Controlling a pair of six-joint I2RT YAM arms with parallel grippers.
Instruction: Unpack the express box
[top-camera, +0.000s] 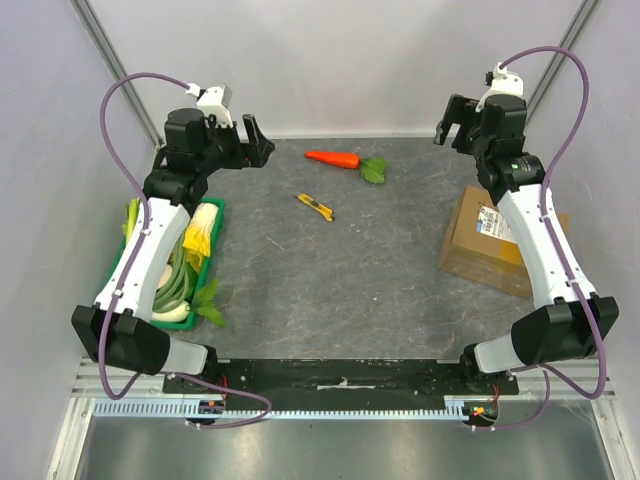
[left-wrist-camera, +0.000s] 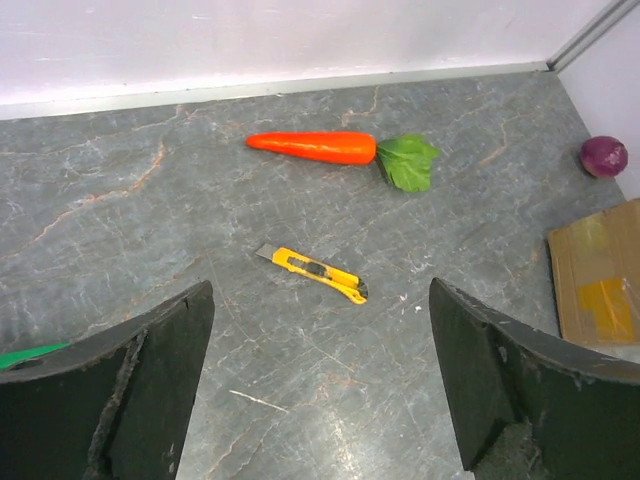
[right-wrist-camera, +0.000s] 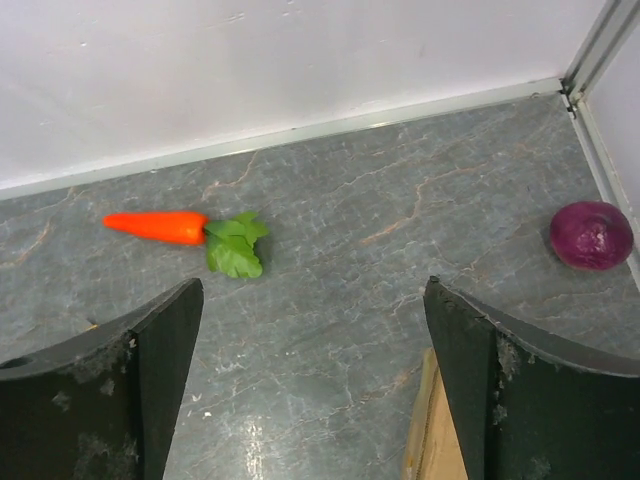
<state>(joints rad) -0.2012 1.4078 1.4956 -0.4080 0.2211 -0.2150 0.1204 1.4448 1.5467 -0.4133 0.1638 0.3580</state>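
**Step in hand:** approach; unpacking has not begun. The brown corrugated cardboard express box (top-camera: 470, 250) with its white-and-blue label sits at the right side of the grey stone-patterned worktop (top-camera: 340, 290), partly under the right arm (top-camera: 535, 235). As far as can be seen, its flaps lie shut. The left arm (top-camera: 150, 250) and the right arm are poised at the far side. Both sets of jaws stand wide apart and hold nothing.

**Next move, by judgement:** free the flaps. The yellow utility knife (top-camera: 315, 207) lies mid-worktop, well apart from the box. Its slim body calls for a low, square descent.

**Clearances:** the box is close to the right wall, so room there is tight. The middle offers working space. The orange carrot with green leaves (top-camera: 340, 159) lies near the back wall. The green plastic tray of vegetables (top-camera: 219, 222) runs along the left edge.
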